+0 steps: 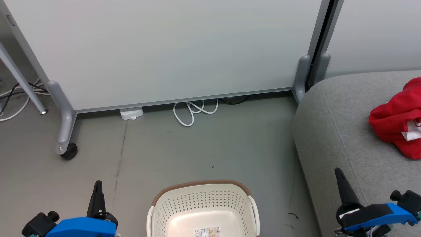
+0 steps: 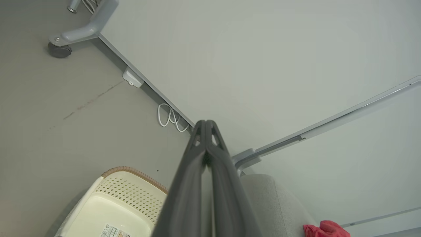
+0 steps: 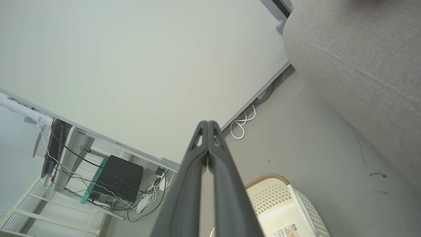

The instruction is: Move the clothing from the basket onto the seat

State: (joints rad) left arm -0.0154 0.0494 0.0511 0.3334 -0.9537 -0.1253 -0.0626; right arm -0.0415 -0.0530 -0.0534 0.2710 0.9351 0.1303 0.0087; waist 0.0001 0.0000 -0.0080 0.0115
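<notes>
Clothing: a red heap (image 1: pixel 394 121) with a bit of white on it lies on top of the seat (image 1: pixel 338 131), at the far right of the head view. The edge of that view cuts it off, so I cannot tell if it is one piece or two.
Basket: the basket (image 1: pixel 200 182) sits on the floor between my two arms. The part I see is bare, with just a paper label (image 1: pixel 206 232) on its bottom.
Left gripper: the left gripper (image 1: pixel 97 184) has its fingers pressed tight together and holds nothing. It is on the left of the basket.
Right gripper: the right gripper (image 1: pixel 338 172) is pressed tight together too and holds nothing. It shows in front of the seat's near side.
Hidden end of basket: the near end is cut off from me. A piece could hide there, and I might stop too soon.
Right arm by seat: a fast swing could bump the seat or drag the red heap off it.
Cable on floor: a white cable (image 1: pixel 194 113) lies by the big panel (image 1: pixel 164 49). If I roll forward, my wheels may catch it.
</notes>
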